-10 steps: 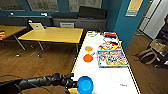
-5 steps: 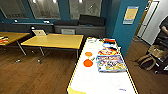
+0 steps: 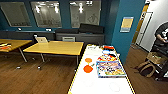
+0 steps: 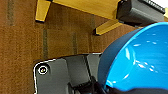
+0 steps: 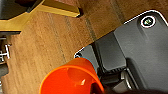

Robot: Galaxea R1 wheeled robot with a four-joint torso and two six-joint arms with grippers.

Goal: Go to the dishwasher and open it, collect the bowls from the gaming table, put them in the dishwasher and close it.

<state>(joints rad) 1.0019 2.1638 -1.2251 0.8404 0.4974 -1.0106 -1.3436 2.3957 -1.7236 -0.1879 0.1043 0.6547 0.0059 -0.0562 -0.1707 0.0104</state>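
Bowls ride with us: left gripper [image 4: 100,86] clamps the blue bowl [image 4: 140,57], right gripper [image 5: 100,86] the orange one [image 5: 70,80]. Two bowls [image 3: 88,68] remain on the table [image 3: 100,86]; jolts could shake ours loose.

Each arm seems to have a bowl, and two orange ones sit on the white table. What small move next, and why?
Probably turn away toward the dishwasher: the blue glossy bowl fills the left wrist view, the orange plastic bowl the right wrist view, so neither arm looks free for the two orange dishes on the white-topped table.
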